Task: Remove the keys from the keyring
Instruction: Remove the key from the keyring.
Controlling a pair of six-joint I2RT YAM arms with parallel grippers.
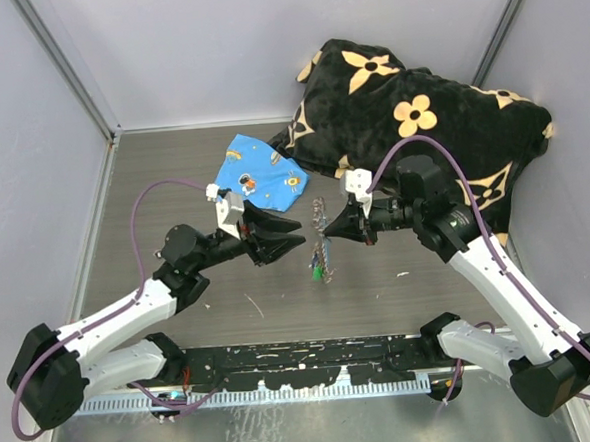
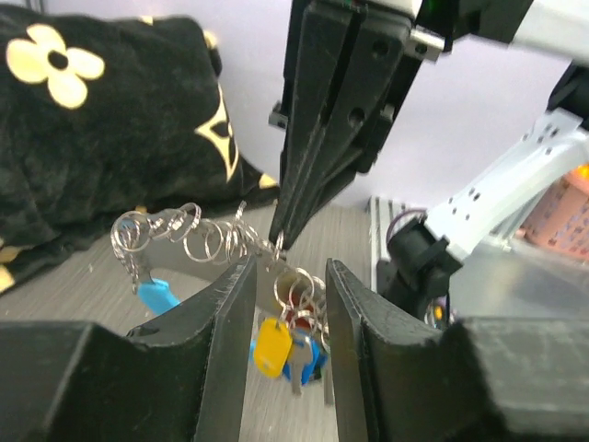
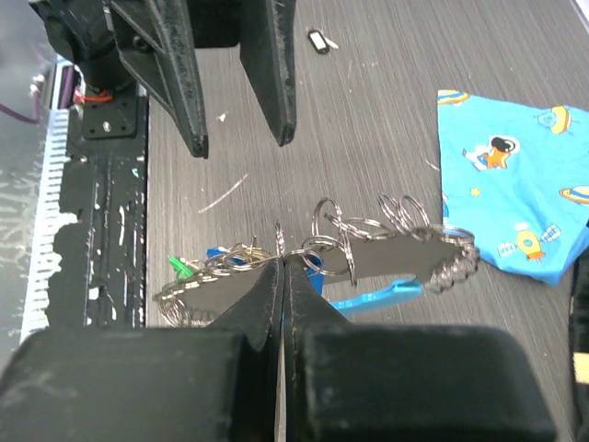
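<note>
Parted fingers (image 2: 225, 350) of the left hand (image 2: 293, 267) are seen in the foreground, with nothing gripped between them. Beyond the gap, the keyring (image 2: 207, 241), a string of linked silver rings, is pinched at one ring by the closed right hand (image 2: 278, 241), midway between the two arms; whether it is lifted clear of the grey worktop (image 1: 174, 208) cannot be told. Keys (image 2: 271, 345) with yellow, blue and green heads are bunched at the end nearer the arm bases, and a light-blue curved piece (image 2: 158, 295) is hung near the other. A blue printed cloth (image 1: 257, 173) and a black flowered cushion (image 1: 419, 123) are seen behind.
</note>
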